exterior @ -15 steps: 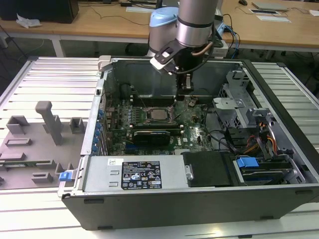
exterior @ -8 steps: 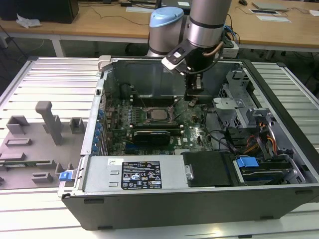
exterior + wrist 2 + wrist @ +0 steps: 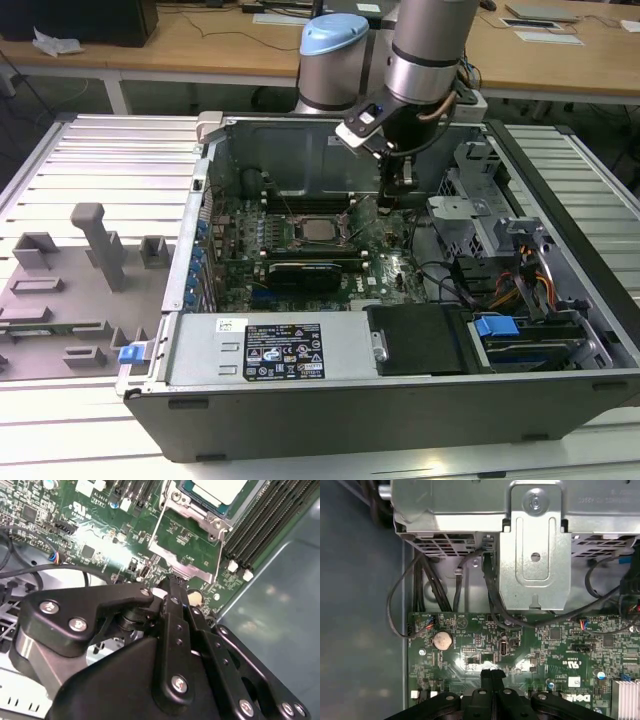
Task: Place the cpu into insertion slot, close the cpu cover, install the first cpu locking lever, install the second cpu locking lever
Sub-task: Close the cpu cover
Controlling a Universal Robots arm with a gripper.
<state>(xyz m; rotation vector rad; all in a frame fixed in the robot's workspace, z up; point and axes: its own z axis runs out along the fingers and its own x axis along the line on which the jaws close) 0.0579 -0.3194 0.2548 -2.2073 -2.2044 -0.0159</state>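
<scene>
Matt black gripper (image 3: 170, 582) with bright metal screw heads. Glossy green motherboard (image 3: 100, 535). The cpu (image 3: 215, 490) has a smooth silvery metal top; the cpu cover (image 3: 190, 571) is thin, bare, shiny metal. Dull grey sheet-metal drive cage (image 3: 535, 545), black rubbery-sheathed cables (image 3: 490, 587), ribbed pale metal table (image 3: 100, 140), matt grey plastic blocks (image 3: 100, 240)

Silver-grey tubular arm (image 3: 430, 60) with a pale blue joint cap (image 3: 335, 35). Behind the slim black fingers (image 3: 486, 684), the black gripper (image 3: 170, 584) carries jointed linkage bars (image 3: 235, 665) dotted with round silver screws (image 3: 179, 683).
</scene>
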